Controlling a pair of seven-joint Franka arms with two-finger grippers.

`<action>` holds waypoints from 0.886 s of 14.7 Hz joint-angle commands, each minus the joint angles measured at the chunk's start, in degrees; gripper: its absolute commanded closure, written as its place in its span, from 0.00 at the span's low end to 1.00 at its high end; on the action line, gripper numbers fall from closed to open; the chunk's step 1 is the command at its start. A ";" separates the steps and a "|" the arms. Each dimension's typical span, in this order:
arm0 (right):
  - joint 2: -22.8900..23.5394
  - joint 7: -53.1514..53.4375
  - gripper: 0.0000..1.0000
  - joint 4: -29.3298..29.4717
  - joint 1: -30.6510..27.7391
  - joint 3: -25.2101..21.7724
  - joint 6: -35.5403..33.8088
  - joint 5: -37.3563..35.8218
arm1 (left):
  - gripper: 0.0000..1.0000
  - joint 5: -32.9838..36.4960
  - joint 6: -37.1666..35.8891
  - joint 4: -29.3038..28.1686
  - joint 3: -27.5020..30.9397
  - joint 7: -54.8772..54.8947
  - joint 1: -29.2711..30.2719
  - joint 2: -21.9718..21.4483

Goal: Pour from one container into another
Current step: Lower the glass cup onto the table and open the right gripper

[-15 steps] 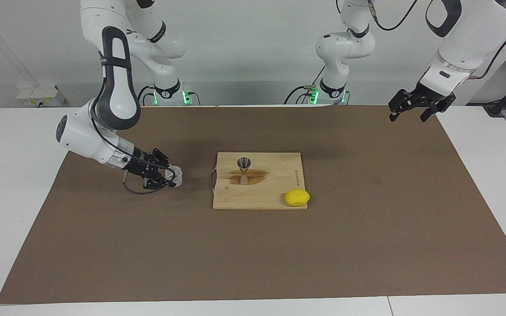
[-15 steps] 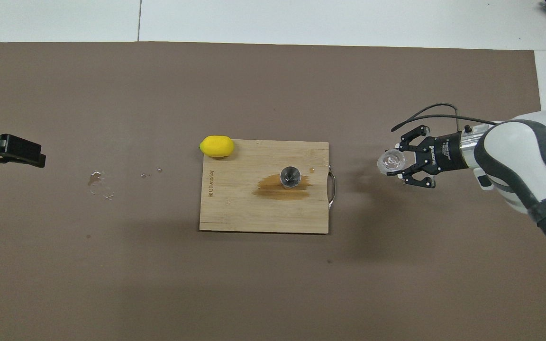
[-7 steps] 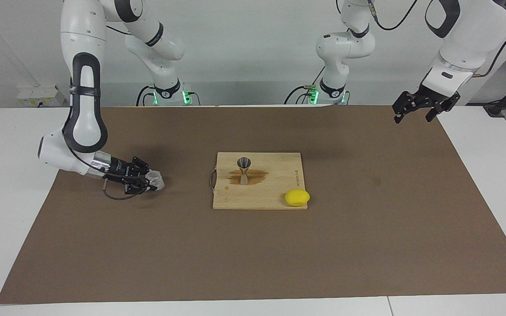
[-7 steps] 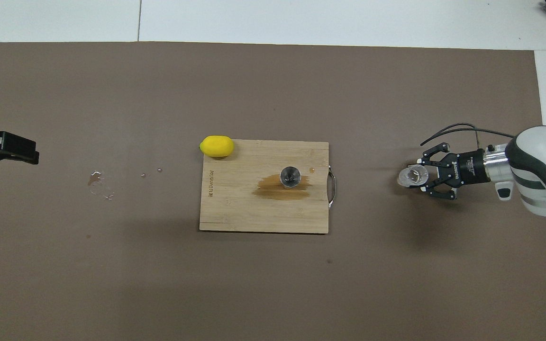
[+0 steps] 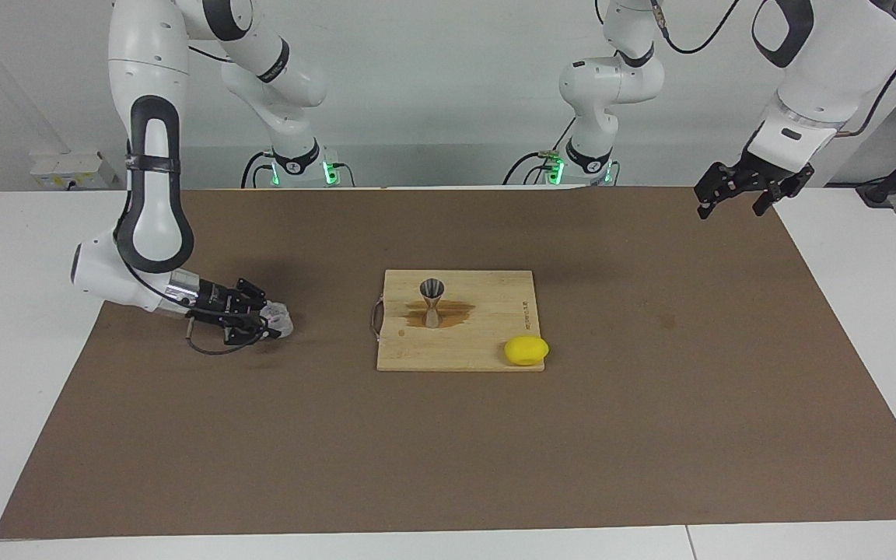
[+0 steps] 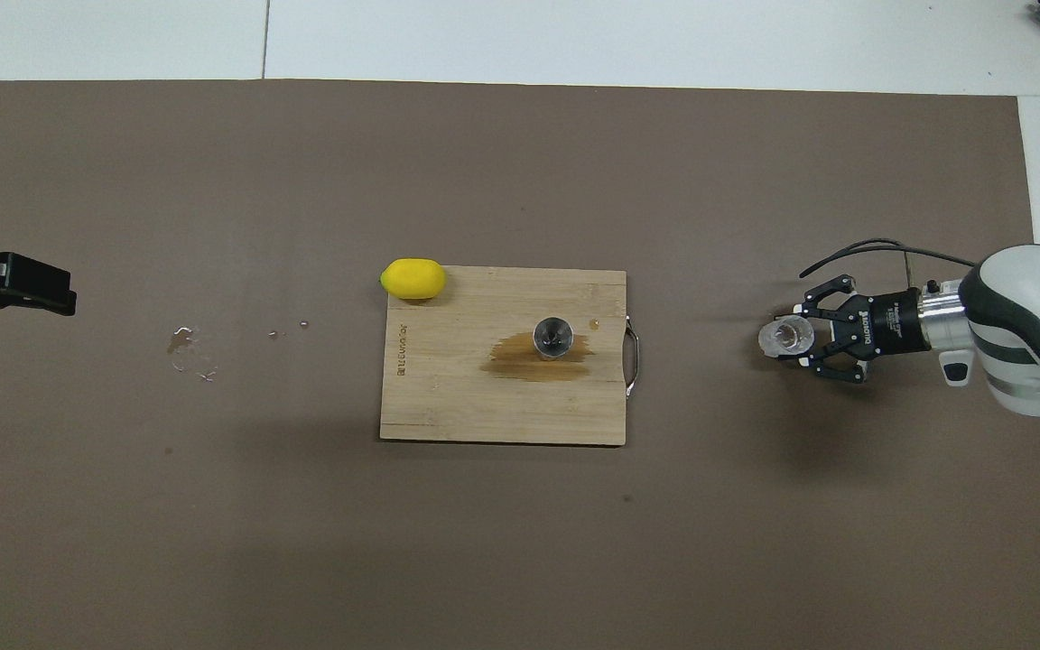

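The clear squat cup (image 5: 278, 319) (image 6: 785, 336) is upright and low at the brown mat, toward the right arm's end of the table. My right gripper (image 5: 271, 322) (image 6: 798, 337) reaches in level from that end and is opening around it. Whether the cup rests on the mat does not show. The silvery hourglass jigger (image 5: 432, 302) (image 6: 553, 336) stands upright on the wooden cutting board (image 5: 487, 342) (image 6: 448, 406), in a brown wet patch. My left gripper (image 5: 730, 207) (image 6: 46, 291) hangs open and empty over the mat's edge at the left arm's end.
A yellow lemon (image 5: 526, 350) (image 6: 413, 278) lies at the board's corner farther from the robots. A few spilled drops (image 6: 186, 348) glisten on the mat toward the left arm's end. The board's wire handle (image 6: 633, 359) faces the cup.
The right gripper has carried the cup away from the board toward the right arm's end and lower, and has barely moved in the last half second. The left gripper drifted slightly outward.
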 commanded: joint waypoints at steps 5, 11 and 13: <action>-3.68 -2.27 0.02 -2.66 -1.06 0.42 1.69 2.00 | 0.00 1.22 2.69 -2.99 0.25 -1.02 -0.45 -2.15; -12.02 -2.27 0.01 -5.21 -0.35 0.42 1.69 -0.97 | 0.00 1.22 2.78 -2.99 0.25 -1.02 -0.45 -2.16; -13.87 -2.62 0.01 -5.30 2.36 0.42 1.78 -6.41 | 0.00 1.22 2.78 -2.99 0.25 -1.02 -0.36 -2.24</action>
